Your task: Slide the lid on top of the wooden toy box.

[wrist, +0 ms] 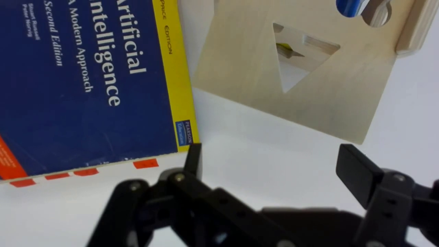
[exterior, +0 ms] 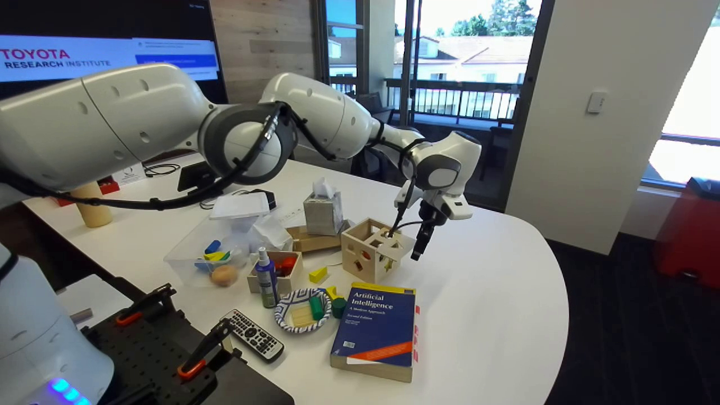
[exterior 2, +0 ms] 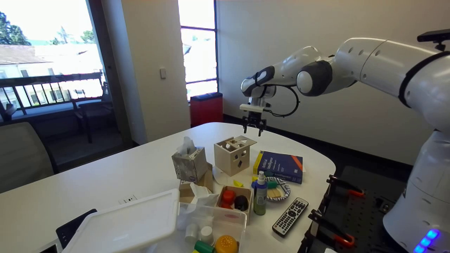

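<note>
Arching over the worktop (exterior: 489,292), the arm (exterior: 332,118) points its empty, wide-spread end effector (wrist: 270,147) down near the lid (wrist: 319,94) jutting past the toy box (exterior 2: 225,161).

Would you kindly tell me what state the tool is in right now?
Tool: open, holding nothing; the lid lies outside its grip.

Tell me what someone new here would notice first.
Probably the white arm, reaching out over the table with its open black tool near the toy box. Next, perhaps, the lid: it is only partway on the toy box and juts past the edge on the tool's side. Then the blue book, flat beside the toy box, titled Artificial Intelligence.
</note>
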